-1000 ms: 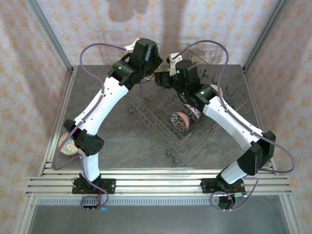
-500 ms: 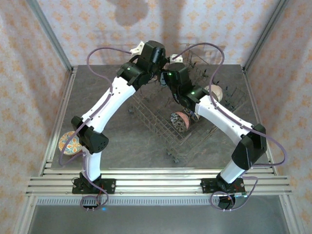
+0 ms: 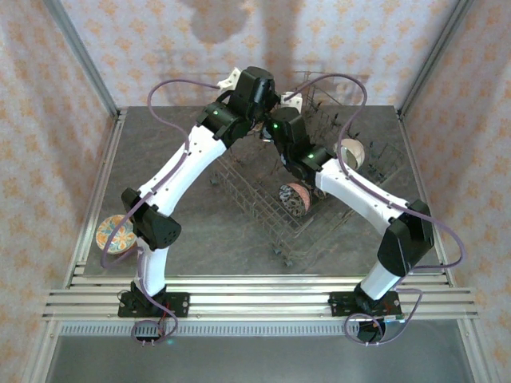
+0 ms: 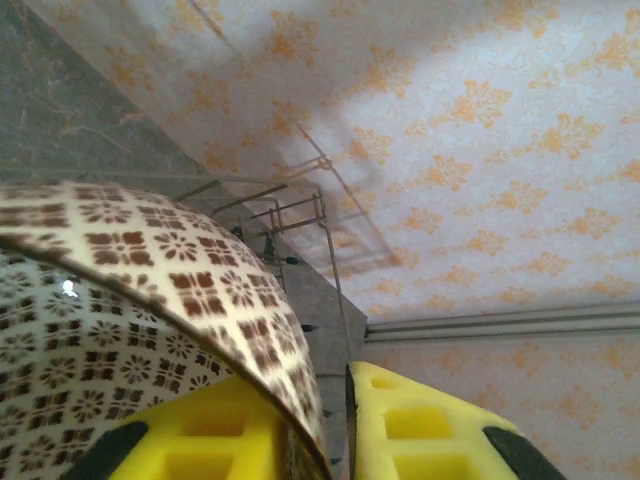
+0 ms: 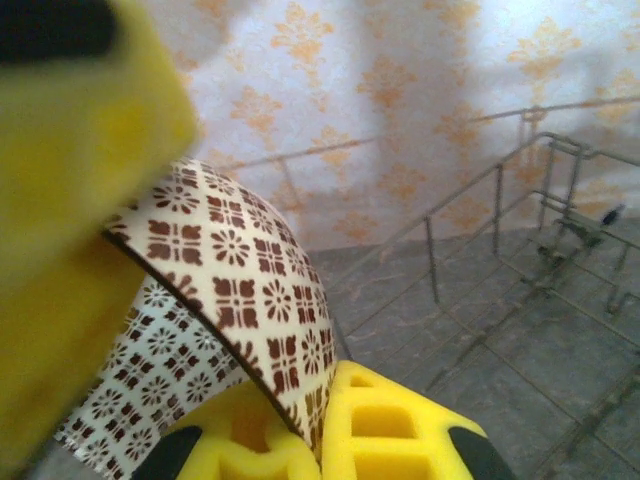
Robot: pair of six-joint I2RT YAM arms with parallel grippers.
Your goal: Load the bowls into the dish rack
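A cream bowl with a brown flower-and-square pattern hangs above the back of the dish rack, between both grippers. My right gripper is shut on the bowl, its rim pinched between the yellow pads. My left gripper straddles the same rim, with one finger standing a little off the bowl wall, so it is open. In the top view the two wrists meet near the rack's far-left corner. A pink-patterned bowl and a cream bowl stand on edge in the rack.
An orange patterned bowl lies on the grey table at the far left, beside the left arm's elbow. Upright tines and tall wire sides of the rack are just beyond the grippers. Patterned walls close in the back and sides.
The right gripper has closed onto the patterned bowl's rim. The left gripper's jaws have eased apart from it. The left wrist has shifted slightly to the right.
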